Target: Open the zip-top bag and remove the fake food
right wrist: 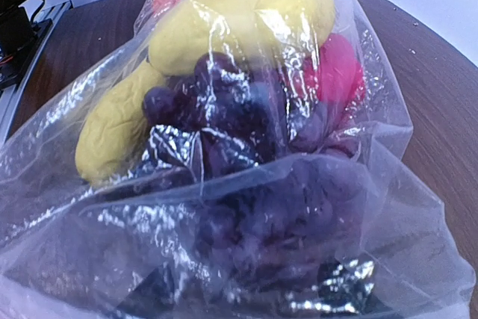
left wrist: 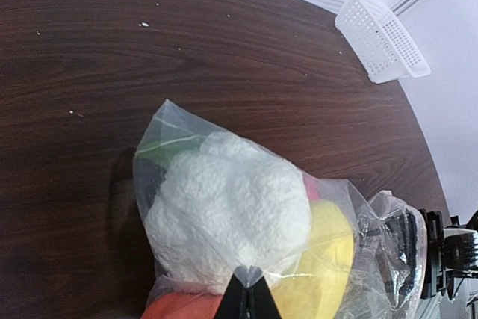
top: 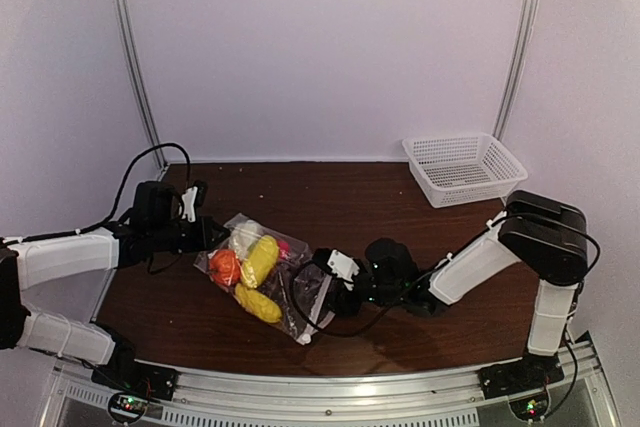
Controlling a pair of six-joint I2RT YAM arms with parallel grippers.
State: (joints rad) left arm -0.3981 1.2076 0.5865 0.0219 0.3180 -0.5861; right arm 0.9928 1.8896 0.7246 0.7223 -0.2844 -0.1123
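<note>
The zip-top bag (top: 297, 299) lies on the table between my grippers, its mouth toward the right arm. Inside is the fake food: a white piece (top: 245, 236), yellow pieces (top: 262, 259) and an orange piece (top: 225, 267). My left gripper (top: 205, 232) is shut on the bag's film at its far end, beside the white piece (left wrist: 231, 207); the pinch shows in the left wrist view (left wrist: 249, 289). My right gripper (top: 332, 282) is at the bag's mouth. In the right wrist view (right wrist: 246, 289) its fingers show only as dark shapes spread apart behind the film, with the purple grape cluster (right wrist: 224, 110) just ahead.
A white mesh basket (top: 465, 167) stands at the back right of the brown table and also shows in the left wrist view (left wrist: 381, 35). White walls close the back and sides. A metal rail runs along the near edge (top: 320, 392).
</note>
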